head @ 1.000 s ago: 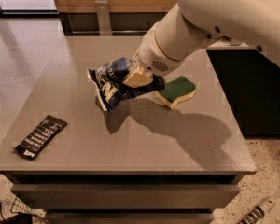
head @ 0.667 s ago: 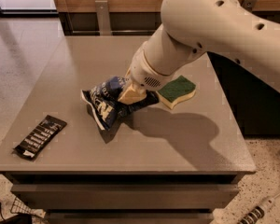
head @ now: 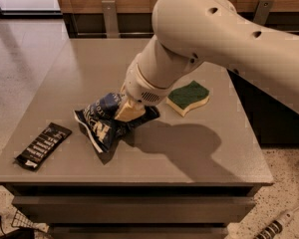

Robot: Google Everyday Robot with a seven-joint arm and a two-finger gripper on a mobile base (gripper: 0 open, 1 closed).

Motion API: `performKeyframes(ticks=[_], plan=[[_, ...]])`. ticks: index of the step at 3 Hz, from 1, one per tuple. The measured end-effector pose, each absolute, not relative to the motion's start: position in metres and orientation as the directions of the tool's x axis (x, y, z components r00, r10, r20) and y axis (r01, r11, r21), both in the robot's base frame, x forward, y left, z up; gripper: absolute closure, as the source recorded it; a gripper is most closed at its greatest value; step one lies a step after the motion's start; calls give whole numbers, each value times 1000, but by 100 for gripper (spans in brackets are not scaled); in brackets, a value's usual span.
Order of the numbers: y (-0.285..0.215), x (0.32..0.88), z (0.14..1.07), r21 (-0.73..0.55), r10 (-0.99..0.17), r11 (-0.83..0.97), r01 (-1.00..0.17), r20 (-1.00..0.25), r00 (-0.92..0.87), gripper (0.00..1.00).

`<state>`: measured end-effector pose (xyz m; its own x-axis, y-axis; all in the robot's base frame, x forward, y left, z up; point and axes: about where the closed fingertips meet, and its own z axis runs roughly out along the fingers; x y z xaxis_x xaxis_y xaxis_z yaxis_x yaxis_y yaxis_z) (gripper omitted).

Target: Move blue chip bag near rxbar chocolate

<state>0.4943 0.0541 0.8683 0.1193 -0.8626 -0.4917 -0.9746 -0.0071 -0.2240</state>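
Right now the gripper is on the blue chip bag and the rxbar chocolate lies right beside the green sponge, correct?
No. The gripper is on the blue chip bag, but the rxbar chocolate lies apart from the green sponge, beyond the bag, per the camera view.

A big white arm [head: 214,44] reaches down from the upper right to the middle of the frame. Its gripper [head: 129,111] is there, and its jaws pinch the crumpled blue chip bag [head: 100,127]. The rxbar chocolate [head: 43,146] lies flat on the grey surface [head: 199,153] at the lower left, apart from the bag. A green and yellow sponge [head: 189,96] sits right of the arm.
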Motion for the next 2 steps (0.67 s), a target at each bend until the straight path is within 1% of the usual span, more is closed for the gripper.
performKeyframes(ticks=[1, 2], plan=[[65, 486, 870, -222, -852, -67, -973, -495, 171, 100], [65, 484, 870, -225, -852, -72, -972, -493, 177, 84]])
